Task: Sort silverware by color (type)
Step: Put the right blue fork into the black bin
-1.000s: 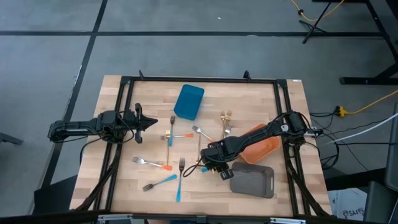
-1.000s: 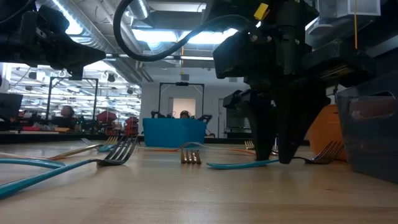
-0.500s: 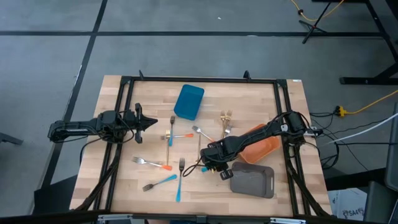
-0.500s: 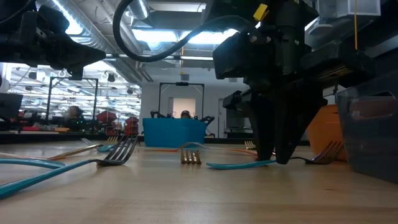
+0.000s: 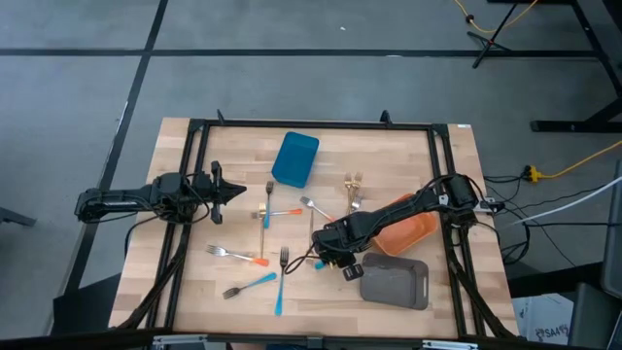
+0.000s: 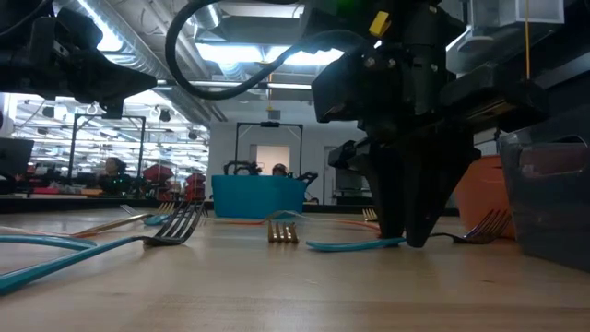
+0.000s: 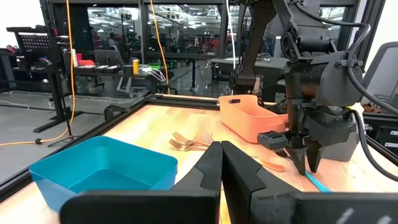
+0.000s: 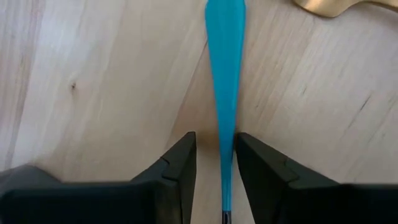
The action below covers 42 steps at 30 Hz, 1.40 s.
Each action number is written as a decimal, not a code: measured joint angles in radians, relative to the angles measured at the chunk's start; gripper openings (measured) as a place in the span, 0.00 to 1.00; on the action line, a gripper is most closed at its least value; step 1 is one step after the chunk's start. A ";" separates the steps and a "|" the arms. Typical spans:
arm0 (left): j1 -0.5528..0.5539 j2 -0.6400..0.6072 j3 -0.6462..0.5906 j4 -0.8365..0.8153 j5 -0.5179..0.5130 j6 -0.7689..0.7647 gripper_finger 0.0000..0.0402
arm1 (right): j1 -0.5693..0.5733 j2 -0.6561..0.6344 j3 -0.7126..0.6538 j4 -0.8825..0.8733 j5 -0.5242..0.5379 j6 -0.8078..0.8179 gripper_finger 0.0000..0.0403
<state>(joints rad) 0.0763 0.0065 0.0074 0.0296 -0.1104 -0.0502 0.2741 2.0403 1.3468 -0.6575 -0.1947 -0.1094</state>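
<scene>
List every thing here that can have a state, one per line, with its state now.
right gripper, open, fingers either side of the blue-handled fork's handle
blue-handled fork, flat on the table, not lifted
left gripper, shut, empty
blue container, upright, empty
orange container, upright, contents not clear
grey container, upright, no fork seen inside
gold forks, lying on the table, unsorted
</scene>
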 joint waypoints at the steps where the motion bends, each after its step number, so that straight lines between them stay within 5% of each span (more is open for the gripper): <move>1: 0.000 0.000 0.000 0.000 0.000 0.000 0.00 | 0.000 0.000 0.000 0.000 0.000 0.001 0.26; 12: 0.000 0.000 0.000 0.000 0.000 0.000 0.00 | -0.001 0.000 0.000 0.002 0.003 -0.001 0.01; 28: 0.000 0.000 0.000 0.000 -0.003 0.000 0.00 | 0.002 0.009 0.177 -0.171 0.088 -0.004 0.00; 42: 0.000 0.000 0.000 0.000 -0.003 0.000 0.00 | 0.002 0.005 0.511 -0.459 0.112 0.097 0.00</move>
<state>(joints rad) 0.0765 0.0063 0.0074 0.0296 -0.1139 -0.0502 0.2756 2.0453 1.8581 -1.1165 -0.0826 -0.0129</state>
